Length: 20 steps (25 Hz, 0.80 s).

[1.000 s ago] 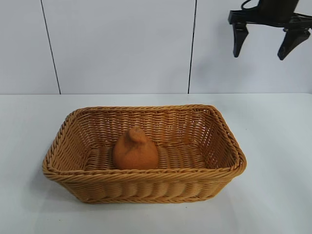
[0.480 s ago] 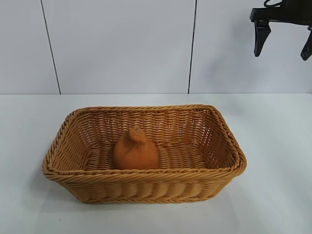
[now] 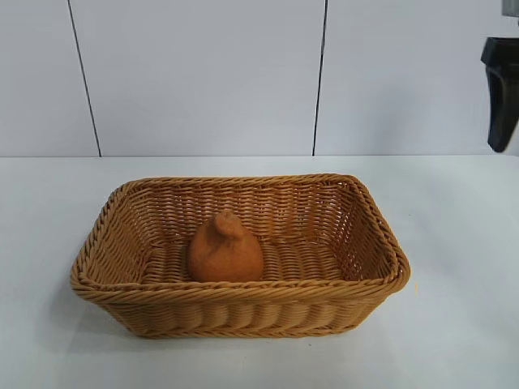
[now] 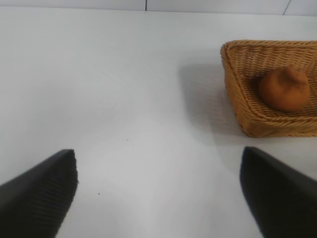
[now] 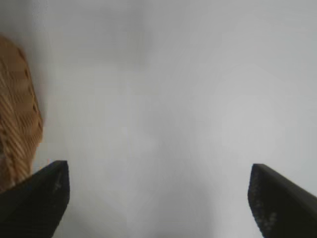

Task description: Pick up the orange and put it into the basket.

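The orange [image 3: 225, 251] sat upright inside the basket [image 3: 243, 304], its long axis near vertical and its knobby tip pointing up with a slight lean toward the left arm's side. It rested on the woven floor left of centre, close to the near wall, and was the only thing in there. Its skin looked dull, rough and bumpy, the body round and narrowing to the top like a pear. The basket was rectangular honey-brown wicker with sloping sides and a braided rim, standing on the white surface [image 3: 462, 243]. The right gripper [image 5: 158, 198] hung high at the right edge of the exterior view, well apart from the basket, jaws wide open and empty. The left gripper [image 4: 158, 193] hovered high over bare surface, jaws also open, holding nothing
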Available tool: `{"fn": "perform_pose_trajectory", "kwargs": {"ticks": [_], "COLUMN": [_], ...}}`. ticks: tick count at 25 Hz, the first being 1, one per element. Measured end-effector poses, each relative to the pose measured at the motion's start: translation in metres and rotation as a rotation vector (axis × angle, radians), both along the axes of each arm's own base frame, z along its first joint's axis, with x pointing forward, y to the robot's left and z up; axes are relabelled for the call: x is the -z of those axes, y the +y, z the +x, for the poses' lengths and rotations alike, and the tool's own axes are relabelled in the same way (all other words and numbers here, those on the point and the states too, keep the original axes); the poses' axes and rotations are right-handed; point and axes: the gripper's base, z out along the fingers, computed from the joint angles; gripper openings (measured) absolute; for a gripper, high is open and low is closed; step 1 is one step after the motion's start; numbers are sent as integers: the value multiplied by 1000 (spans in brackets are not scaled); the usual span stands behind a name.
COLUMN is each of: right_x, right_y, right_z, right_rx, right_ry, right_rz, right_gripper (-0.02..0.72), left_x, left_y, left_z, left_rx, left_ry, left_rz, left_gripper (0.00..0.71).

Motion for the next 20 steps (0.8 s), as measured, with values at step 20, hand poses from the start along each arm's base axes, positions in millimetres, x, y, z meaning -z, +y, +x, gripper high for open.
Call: {"fn": "perform_pose_trajectory", "kwargs": {"ticks": [20], "right_x": [4], "right_y": [-10], "right_z": [-227], "right_rx": [-49], "right_ry": [-621], "right_rz": [58], "right_gripper": [675], "left_x": [0], "left_y": [0], "left_z": [0], "left_rx": [-1], "left_ry": [1], "left_rz": [1], "left_gripper": [636]}}
